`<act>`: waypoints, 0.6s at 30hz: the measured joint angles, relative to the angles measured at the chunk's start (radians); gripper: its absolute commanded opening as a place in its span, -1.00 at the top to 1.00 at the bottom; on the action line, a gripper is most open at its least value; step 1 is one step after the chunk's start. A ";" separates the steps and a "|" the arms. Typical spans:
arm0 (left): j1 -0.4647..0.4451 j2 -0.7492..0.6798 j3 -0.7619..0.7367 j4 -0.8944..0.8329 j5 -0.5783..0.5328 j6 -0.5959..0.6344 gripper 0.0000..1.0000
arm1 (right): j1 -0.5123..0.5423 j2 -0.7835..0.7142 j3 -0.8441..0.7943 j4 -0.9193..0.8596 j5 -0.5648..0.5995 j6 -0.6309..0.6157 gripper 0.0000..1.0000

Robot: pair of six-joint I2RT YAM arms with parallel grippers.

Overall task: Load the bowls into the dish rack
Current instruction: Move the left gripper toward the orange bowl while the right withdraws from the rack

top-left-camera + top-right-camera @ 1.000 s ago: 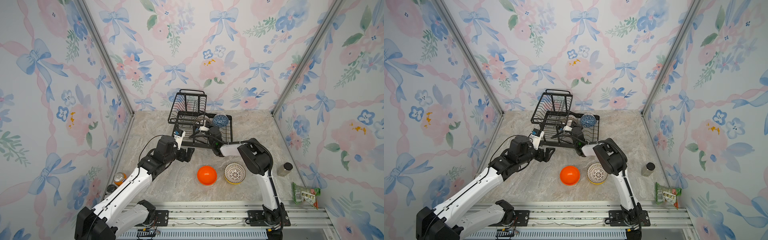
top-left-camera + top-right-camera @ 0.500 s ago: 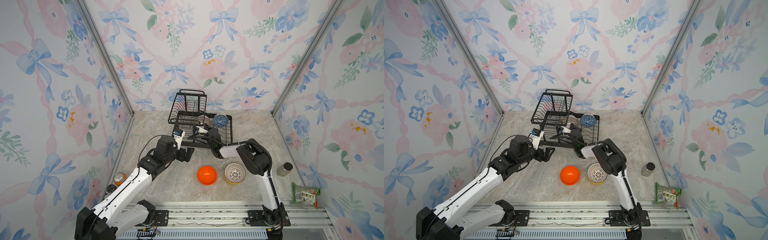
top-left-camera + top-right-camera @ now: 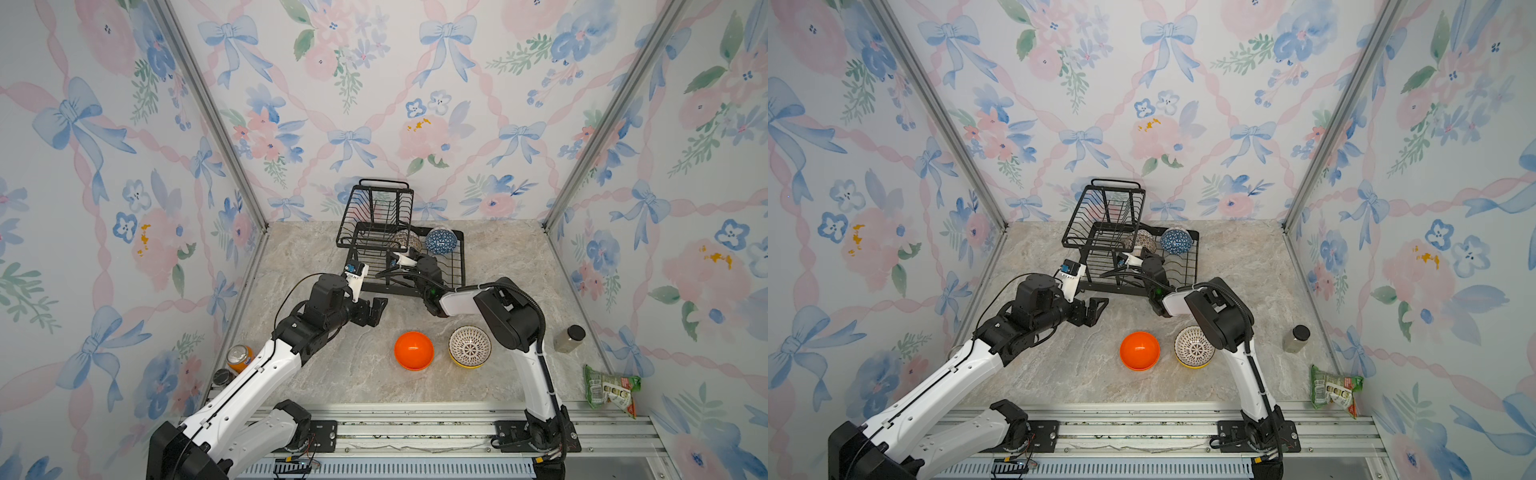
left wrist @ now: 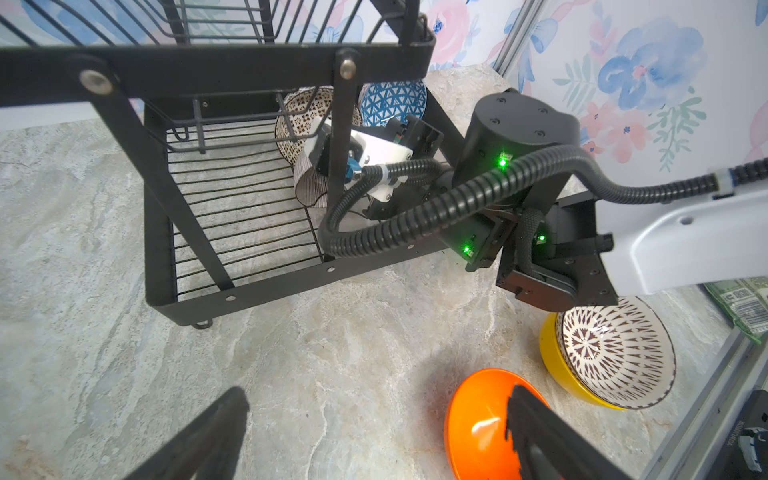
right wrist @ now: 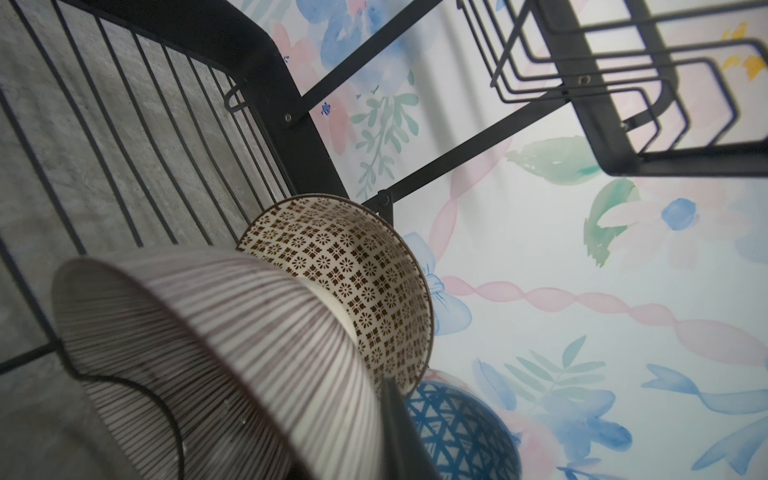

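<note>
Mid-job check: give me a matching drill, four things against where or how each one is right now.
Things:
1. orange bowl
2. black-and-white bowl
3. blue bowl
4. left pincer

Place or state:
a. nested in the yellow bowl
b. in the dish rack, lower tray
c. open, holding nothing
d. by itself on the table

Pairs: 1-d, 2-a, 3-b, 4-c

My left gripper (image 4: 378, 399) hangs its jaws over the table (image 3: 332, 374), with the dish rack (image 3: 460, 266) ahead of them. The lone bowl (image 3: 414, 350) lies near one fingertip, and the nested pair of bowls (image 3: 469, 347) sits just beyond it. My right gripper (image 3: 398, 257) has its jaws inside the rack's lower tray (image 4: 249, 224), with the upper basket (image 3: 374, 212) above and to one side. The first bowl (image 5: 232, 353) is at the jaws, the second bowl (image 5: 353, 270) right behind it, the third bowl (image 5: 457, 432) beside that.
</note>
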 measured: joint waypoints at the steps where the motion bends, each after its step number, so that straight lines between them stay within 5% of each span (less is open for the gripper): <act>1: 0.000 0.000 0.000 0.000 0.002 0.000 -0.96 | -0.001 -0.007 -0.002 -0.007 0.000 0.002 0.49; 10: 0.000 -0.026 -0.015 0.000 0.005 0.000 -0.96 | -0.001 -0.069 -0.032 -0.020 0.000 0.006 0.30; 13: 0.000 -0.033 -0.021 0.000 0.005 0.000 -0.96 | -0.001 -0.103 -0.072 -0.023 0.002 0.005 0.00; 18: 0.000 -0.034 -0.025 0.000 0.005 0.000 -0.96 | -0.001 -0.200 -0.154 -0.028 0.008 0.008 -0.82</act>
